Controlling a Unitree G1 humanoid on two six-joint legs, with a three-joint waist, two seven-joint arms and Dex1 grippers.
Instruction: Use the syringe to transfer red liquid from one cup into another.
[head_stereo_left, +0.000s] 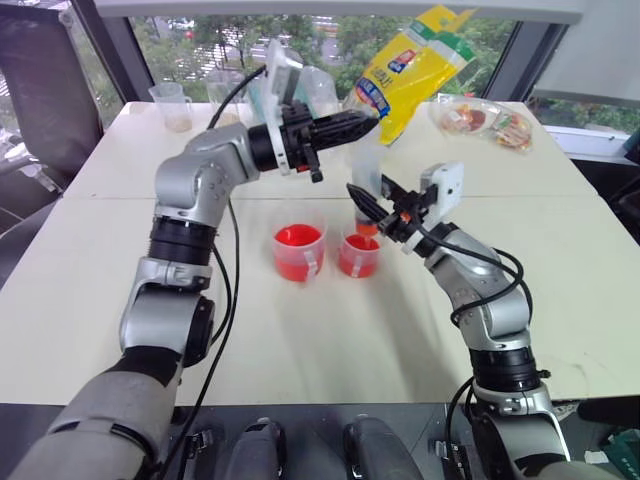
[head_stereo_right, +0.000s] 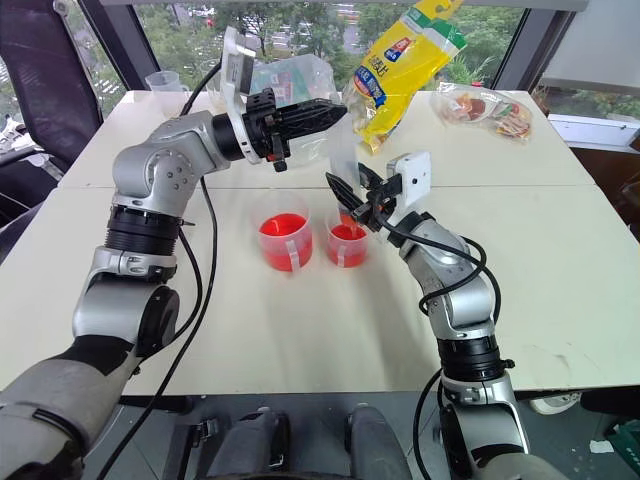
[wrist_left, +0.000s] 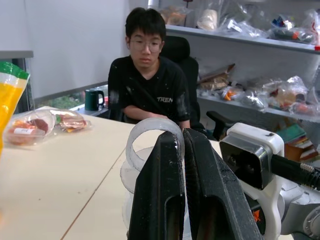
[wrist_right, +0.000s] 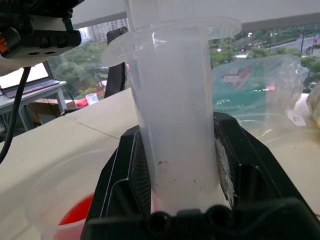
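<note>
The right gripper (head_stereo_right: 352, 197) pinches the syringe (wrist_right: 175, 125) upright over the smaller cup (head_stereo_right: 346, 245) – the left gripper (wrist_left: 182, 165), above it, pinches the plunger (wrist_left: 150, 135). A skewed pull could tip that cup, spilling red liquid (head_stereo_right: 283, 226) on the table (head_stereo_right: 560, 260).

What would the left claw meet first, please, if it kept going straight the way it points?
Probably the person seated beyond the table: the left claw, shut on the syringe plunger, points that way, though depth is unclear.

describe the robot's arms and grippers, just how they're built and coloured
Both arms are silver-grey metal segments joined by black ribbed joint rings, with black cables looping loosely alongside. The left gripper and right gripper each have two black tapered fingers. Each wrist carries a white boxy camera housing on a bracket.
</note>
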